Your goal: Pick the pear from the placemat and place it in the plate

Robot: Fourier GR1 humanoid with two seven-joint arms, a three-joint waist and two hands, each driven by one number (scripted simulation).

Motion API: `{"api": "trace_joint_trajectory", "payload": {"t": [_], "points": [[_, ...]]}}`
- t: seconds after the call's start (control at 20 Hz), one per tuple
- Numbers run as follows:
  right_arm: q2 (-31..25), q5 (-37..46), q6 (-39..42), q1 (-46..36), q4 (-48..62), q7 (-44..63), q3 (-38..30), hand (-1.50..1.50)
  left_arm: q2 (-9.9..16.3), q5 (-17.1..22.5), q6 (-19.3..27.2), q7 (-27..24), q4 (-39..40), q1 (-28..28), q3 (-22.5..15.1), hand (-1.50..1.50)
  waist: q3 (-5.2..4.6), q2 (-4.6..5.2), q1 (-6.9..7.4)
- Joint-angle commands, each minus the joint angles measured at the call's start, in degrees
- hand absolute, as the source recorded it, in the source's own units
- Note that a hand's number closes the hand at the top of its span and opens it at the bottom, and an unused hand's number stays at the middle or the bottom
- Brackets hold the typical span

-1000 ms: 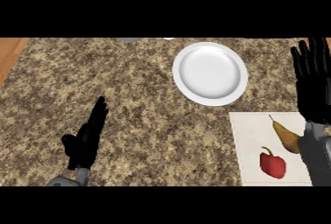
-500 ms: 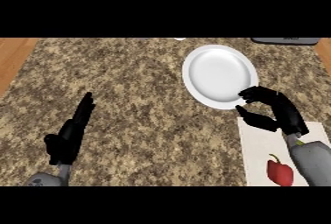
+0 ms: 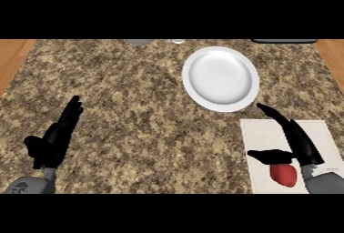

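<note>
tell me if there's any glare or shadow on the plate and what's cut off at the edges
Head view: the round white plate has no sharp glare, only soft grey shading across its bowl; the red fruit on the pale rectangular placemat is partly covered by the right hand; dark and grey items at the counter's far edge are cut off.

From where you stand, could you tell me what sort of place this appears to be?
Probably a kitchen counter set for food: a speckled granite-look countertop, a white plate, and a pale placemat with a red fruit on it.
</note>
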Motion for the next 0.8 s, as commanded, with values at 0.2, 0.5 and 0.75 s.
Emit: {"api": "trace_joint_trajectory", "payload": {"t": [0.2, 0.5, 0.75], "points": [[-11.25, 6.55, 3.88, 0.92, -12.75, 13.73, -2.44, -1.50, -0.84, -1.17, -0.72, 1.26, -0.87, 0.67, 0.51, 0.00, -0.05, -0.23, -0.48], [-18.64, 8.05, 19.26, -5.20, -12.41, 27.43, 1.29, -1.50, -2.23, -2.39, -0.77, -2.06, 0.11, 1.95, 0.00, 0.00, -0.11, -0.02, 0.81], [-19.06, 6.57, 29.28, -7.13, -14.72, 35.71, 2.76, -1.50, -1.54, -1.93, -1.59, 2.29, -0.46, -0.51, 1.30, 0.00, -0.01, -0.08, 0.27]]}}
